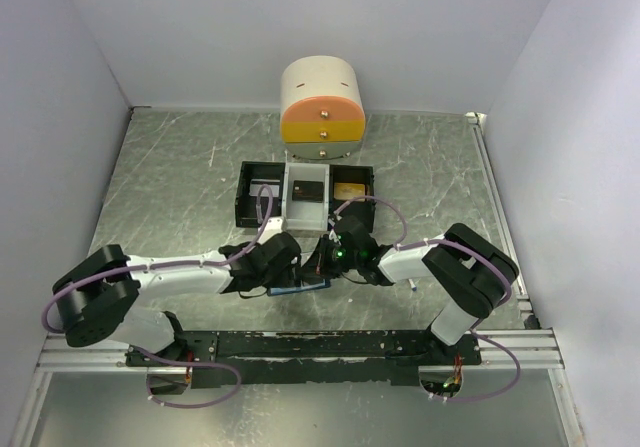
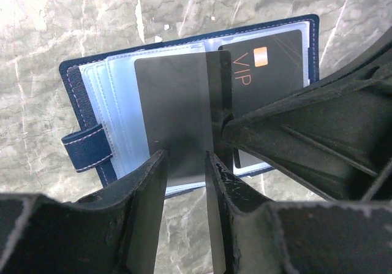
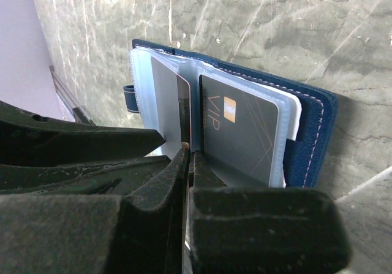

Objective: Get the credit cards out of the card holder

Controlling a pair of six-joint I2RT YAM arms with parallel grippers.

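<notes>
Currently, the card holder is laid open on the tabletop, close to the near edge and about midway along it, between the two arms. Its dark blue cover is turned down and its light blue pocket pages are turned up. The clasp tab is seen sticking out from one short side.

Two credit cards are visible. A dark VIP card with a small orange chip mark is lodged in a clear pocket on one half of the holder. A plain grey card is drawn partly out over the other half, and one edge of it is overlapped onto the VIP card near the spine.

The right gripper is closed tight, and the thin edge of the grey card is pinched between its fingertips beside the fold. The left gripper is held partly open, its fingers set apart over the lower edge of the grey card. Nothing is gripped by it, and whether the card is touched by it cannot be told.

Beyond the holder, toward the far edge, a black-and-white tray with three compartments is placed. Behind that, against the far edge, a rounded cream and orange drawer unit is set.
</notes>
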